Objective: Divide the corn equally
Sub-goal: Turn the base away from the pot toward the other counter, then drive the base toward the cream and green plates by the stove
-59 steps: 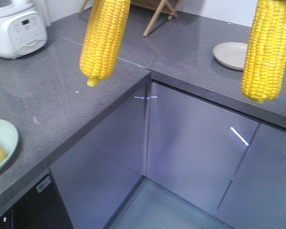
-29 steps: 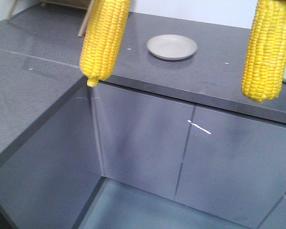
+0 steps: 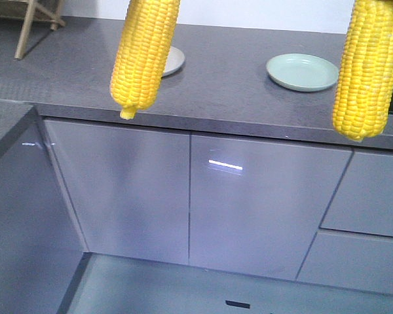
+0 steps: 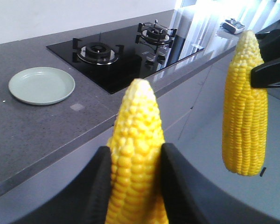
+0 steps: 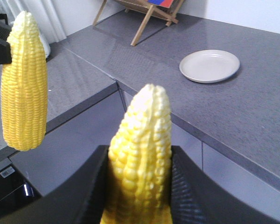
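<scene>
Front view: two corn cobs hang pointed end down, the left cob (image 3: 144,55) at upper left and the right cob (image 3: 369,65) at the upper right edge, both in front of the countertop (image 3: 236,98). My left gripper (image 4: 135,184) is clamped on the sides of its cob, and my right gripper (image 5: 140,186) likewise. I judge that I carry one per arm so each bare plate, the beige plate (image 3: 173,60) and the green plate (image 3: 302,71), receives one.
</scene>
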